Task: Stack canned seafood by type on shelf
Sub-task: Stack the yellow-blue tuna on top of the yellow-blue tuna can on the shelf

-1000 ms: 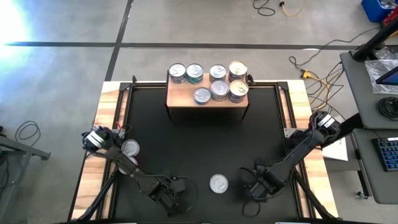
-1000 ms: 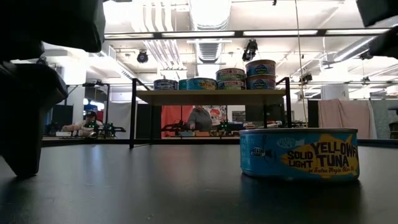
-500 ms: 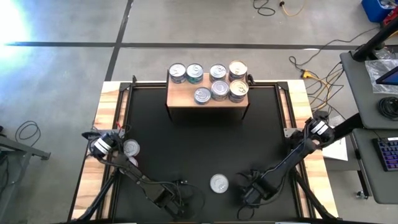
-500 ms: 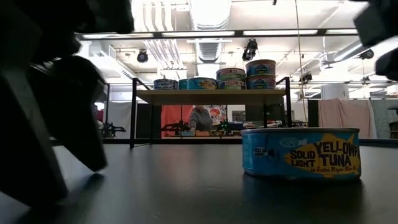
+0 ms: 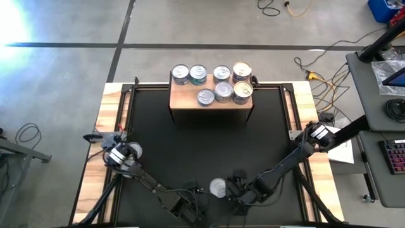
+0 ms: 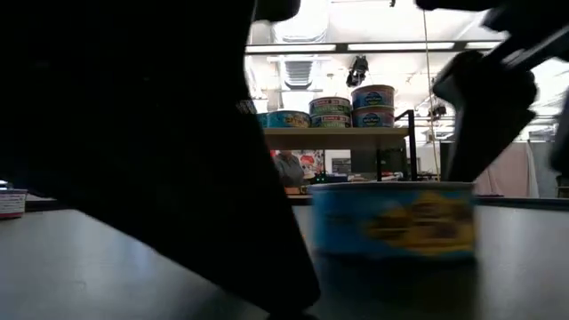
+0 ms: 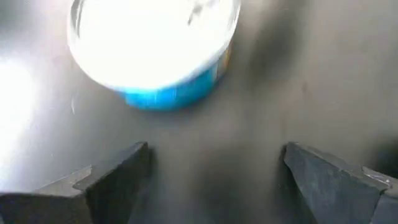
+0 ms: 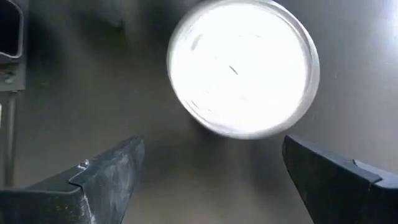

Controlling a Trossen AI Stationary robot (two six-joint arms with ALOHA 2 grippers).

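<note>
Here, a blue-labelled tuna tin [image 5: 218,187] is standing on the black mat [image 5: 202,145] near its front edge, flanked by the left gripper [image 5: 192,204] and right gripper [image 5: 235,192], both spread wide, holding nothing; at least nine tins [image 5: 215,83] are sitting on the shelf [image 5: 183,98].

Free room: bare black mat [image 5: 202,149] between the shelf [image 5: 211,102] and the near edge. Obstacles: one tin [image 5: 218,187] at the near edge, left gripper [image 5: 197,201] and right gripper [image 5: 235,190] close on either side; another tin [image 5: 133,151] under the left arm; shelf top crowded with tins [image 5: 215,83].
</note>
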